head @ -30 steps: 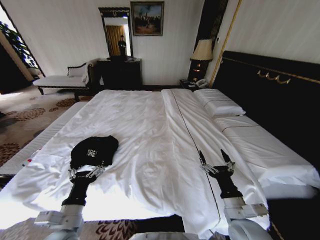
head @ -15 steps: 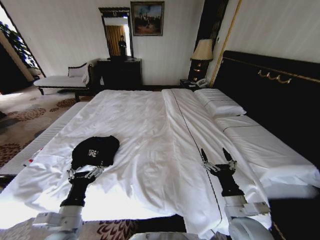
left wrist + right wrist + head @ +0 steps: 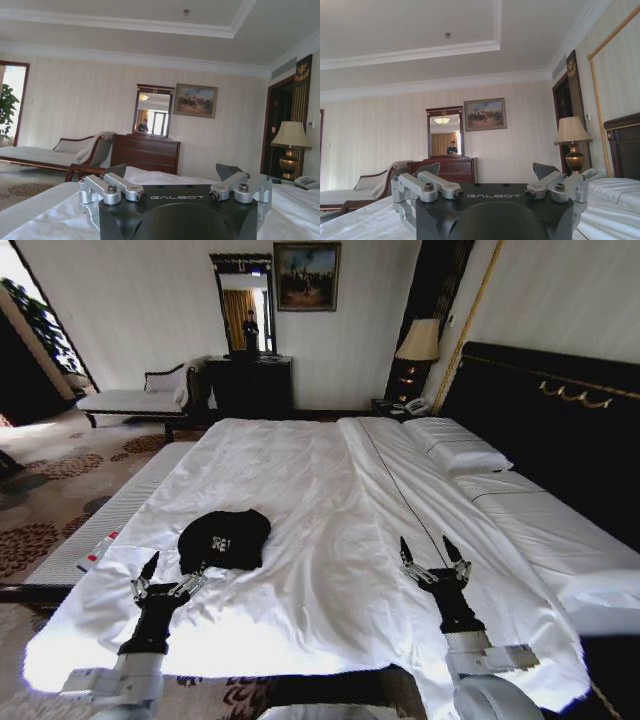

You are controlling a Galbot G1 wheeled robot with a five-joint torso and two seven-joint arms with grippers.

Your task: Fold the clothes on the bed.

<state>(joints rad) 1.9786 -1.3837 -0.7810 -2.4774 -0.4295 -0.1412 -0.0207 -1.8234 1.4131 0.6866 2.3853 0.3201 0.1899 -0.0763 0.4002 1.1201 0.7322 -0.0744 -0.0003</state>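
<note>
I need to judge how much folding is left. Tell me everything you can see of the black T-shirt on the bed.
The black T-shirt lies bunched into a rounded, compact heap, not spread flat, so sleeves and collar cannot be made out. It looks like soft, matte cloth, with a bit of white lettering showing on top. It rests on the white sheet near the foot of the bed, on the robot's left side. The left gripper is open just in front of it, one fingertip right at its near edge.

T-shirt [image 3: 224, 539]: black; bunched into a rounded, crumpled heap, not spread flat; white lettering partly visible on its upper face
T-shirt place: on the white sheet near the foot end of the bed, toward the robot's left
Bed [image 3: 330, 490]: large; white sheets, rumpled; white pillows at the dark headboard; a seam runs across its width
</note>
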